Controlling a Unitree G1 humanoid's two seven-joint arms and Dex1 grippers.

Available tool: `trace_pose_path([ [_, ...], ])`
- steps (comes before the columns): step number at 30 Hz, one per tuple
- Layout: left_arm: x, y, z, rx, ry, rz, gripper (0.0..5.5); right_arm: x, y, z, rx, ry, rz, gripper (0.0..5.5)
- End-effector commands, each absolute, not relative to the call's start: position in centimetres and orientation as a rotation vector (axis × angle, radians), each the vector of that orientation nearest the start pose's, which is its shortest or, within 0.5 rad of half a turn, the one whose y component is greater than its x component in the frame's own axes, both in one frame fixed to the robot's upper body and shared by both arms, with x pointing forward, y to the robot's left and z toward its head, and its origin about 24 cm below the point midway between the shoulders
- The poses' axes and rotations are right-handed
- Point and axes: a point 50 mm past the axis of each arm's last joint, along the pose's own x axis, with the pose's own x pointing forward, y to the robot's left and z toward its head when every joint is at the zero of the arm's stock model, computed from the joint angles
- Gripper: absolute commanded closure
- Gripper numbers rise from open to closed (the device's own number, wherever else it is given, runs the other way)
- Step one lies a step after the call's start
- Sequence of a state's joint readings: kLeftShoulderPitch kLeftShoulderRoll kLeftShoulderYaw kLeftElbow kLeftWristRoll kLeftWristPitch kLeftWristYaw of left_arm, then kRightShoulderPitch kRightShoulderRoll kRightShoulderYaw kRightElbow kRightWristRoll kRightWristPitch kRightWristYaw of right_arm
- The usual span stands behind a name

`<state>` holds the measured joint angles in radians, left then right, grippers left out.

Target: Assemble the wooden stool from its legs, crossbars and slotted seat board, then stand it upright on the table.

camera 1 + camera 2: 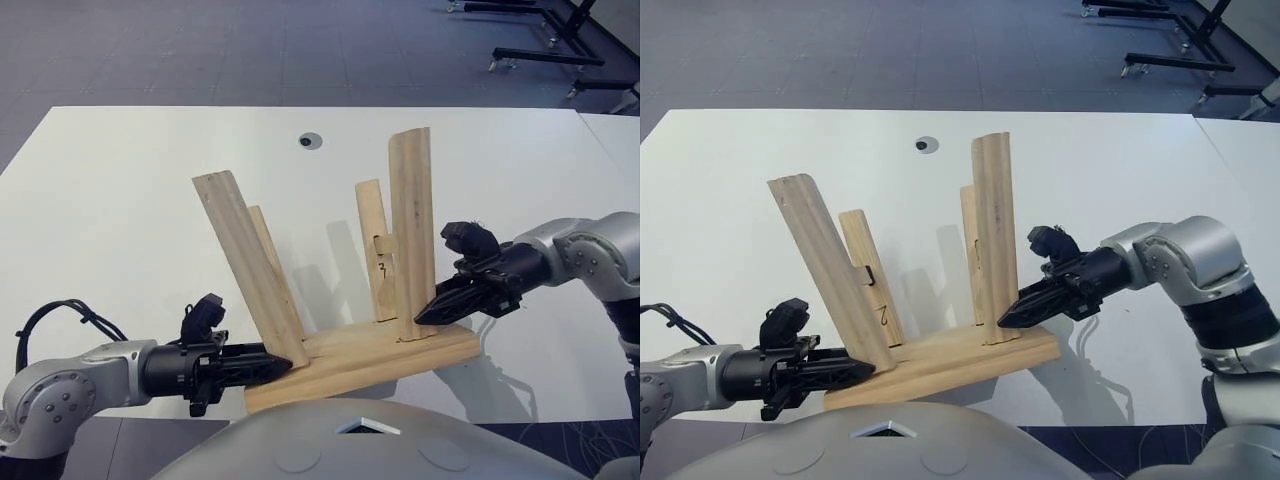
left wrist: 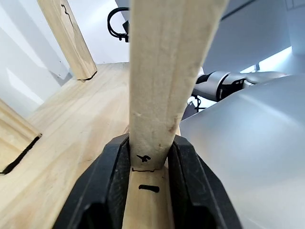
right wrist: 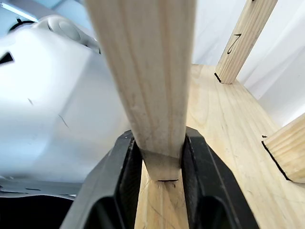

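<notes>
The upturned stool (image 1: 340, 352) sits lower centre, apparently held seat-down above the worktop (image 1: 120, 200). The left pincer (image 1: 280, 365) is clenched on the near left leg (image 1: 250, 265) at its base, and the right pincer (image 1: 422, 316) likewise grips the near right leg (image 1: 412, 230).

Upper ends of leaning leg (image 2: 164, 71) and upright leg (image 3: 147, 71) are cut off in wrist views; mark on far leg (image 1: 372, 230), 12 o'clock on seat board (image 1: 440, 350), is visible.

The legs (image 1: 250, 270) and seat (image 1: 400, 355) are pale, bare wood. The table (image 1: 120, 200) is smooth. The fingers (image 2: 102, 191) are matt black.
</notes>
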<state>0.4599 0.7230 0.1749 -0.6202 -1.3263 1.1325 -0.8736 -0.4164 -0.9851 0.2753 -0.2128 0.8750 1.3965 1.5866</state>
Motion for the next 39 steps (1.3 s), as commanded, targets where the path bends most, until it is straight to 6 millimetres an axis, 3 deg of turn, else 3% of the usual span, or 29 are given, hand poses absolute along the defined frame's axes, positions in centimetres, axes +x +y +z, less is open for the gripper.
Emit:
trace_pose_path([
  [1, 11.9, 19.1, 8.6, -0.806, 0.771, -1.109, 3.81, 19.8, -19.5, 14.3, 0.655, 1.265, 1.633, 4.48],
  [4, 13.3, 20.2, 8.2, -0.792, 0.741, -1.034, 3.33, 19.7, -19.8, 13.8, 0.679, 1.273, 1.596, 4.48],
  [11, 14.9, 21.4, 7.1, -0.733, 0.741, -0.972, 2.38, 21.5, -20.5, 11.1, 0.636, 1.145, 1.393, 4.48],
  [14, 15.7, 21.8, 6.9, -0.703, 0.730, -0.964, 1.88, 21.3, -21.3, 10.3, 0.614, 1.122, 1.351, 3.67],
  [18, 16.6, 22.5, 6.7, -0.681, 0.709, -0.935, 1.86, 21.1, -22.4, 9.5, 0.669, 1.112, 1.291, 2.95],
  [20, 16.7, 22.6, 6.6, -0.675, 0.702, -0.927, 1.86, 22.5, -20.2, 9.6, 0.672, 1.087, 1.303, 2.52],
  [22, 16.8, 22.8, 6.6, -0.659, 0.689, -0.919, 1.86, 23.6, -19.3, 9.8, 0.674, 1.044, 1.288, 2.16],
  [28, 17.4, 24.3, 7.6, -0.583, 0.549, -0.864, 1.86, 25.2, -21.3, 13.1, 0.768, 0.845, 1.233, 1.99],
  [31, 17.5, 25.6, 7.8, -0.537, 0.478, -0.791, 1.86, 24.8, -22.3, 13.1, 0.796, 0.789, 1.186, 1.99],
  [35, 16.1, 25.7, 7.9, -0.370, 0.436, -0.774, 1.86, 25.2, -24.2, 12.3, 0.587, 0.525, 1.071, 1.99],
  [39, 12.7, 24.7, 7.4, -0.011, 0.422, -0.856, 1.86, 25.5, -26.5, 10.7, 0.071, 0.269, 1.035, 1.99],
])
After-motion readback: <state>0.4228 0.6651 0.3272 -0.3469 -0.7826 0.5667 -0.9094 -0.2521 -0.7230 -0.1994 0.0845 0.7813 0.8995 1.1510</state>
